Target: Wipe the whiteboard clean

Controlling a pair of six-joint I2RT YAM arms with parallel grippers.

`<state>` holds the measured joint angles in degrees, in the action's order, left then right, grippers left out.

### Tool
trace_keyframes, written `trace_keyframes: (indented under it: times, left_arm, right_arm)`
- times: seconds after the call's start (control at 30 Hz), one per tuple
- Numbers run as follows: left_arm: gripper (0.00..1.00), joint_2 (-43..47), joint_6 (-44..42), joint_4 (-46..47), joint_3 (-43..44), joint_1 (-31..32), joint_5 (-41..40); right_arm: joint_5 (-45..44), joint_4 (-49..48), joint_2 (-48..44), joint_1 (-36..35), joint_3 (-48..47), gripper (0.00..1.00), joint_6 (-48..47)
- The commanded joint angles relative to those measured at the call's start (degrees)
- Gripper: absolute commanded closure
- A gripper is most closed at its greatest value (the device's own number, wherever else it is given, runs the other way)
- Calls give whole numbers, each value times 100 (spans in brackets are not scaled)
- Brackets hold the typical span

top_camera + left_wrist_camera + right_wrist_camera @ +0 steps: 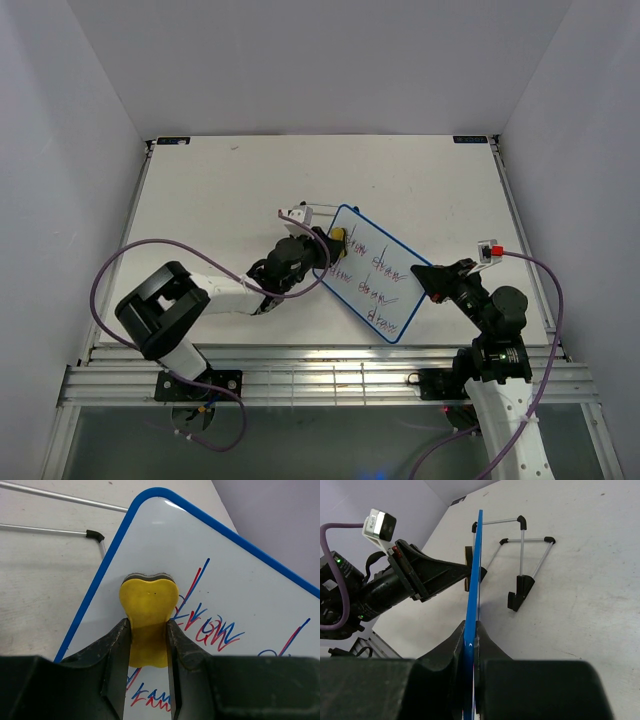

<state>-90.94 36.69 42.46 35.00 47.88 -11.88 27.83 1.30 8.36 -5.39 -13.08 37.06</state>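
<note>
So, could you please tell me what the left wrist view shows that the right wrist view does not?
Only the left wrist view shows the whiteboard face-on with its red and blue handwriting, and the yellow eraser clamped in the left tool and held against that face. Only the right wrist view shows the whiteboard edge-on, the right tool shut on its blue frame, and the left arm reaching in from the other side. Both show the blue frame, the wire stand feet and the white table.
</note>
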Motion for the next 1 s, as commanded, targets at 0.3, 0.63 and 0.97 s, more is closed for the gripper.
trace_keyframes:
  times: [0.3,0.63,0.97]
  left_arm:
    - [97,-442,84,606,279,-68,844]
    - [98,-355,216,395,446,213,1399]
    - [97,-188,-47,-449,938,670,1039]
  right_arm:
    - [503,-816,8,-50,-353,92,91]
    - [548,-693,-1,-50,-388,92,-6]
    - [574,-754,25,-50,-388,92,82]
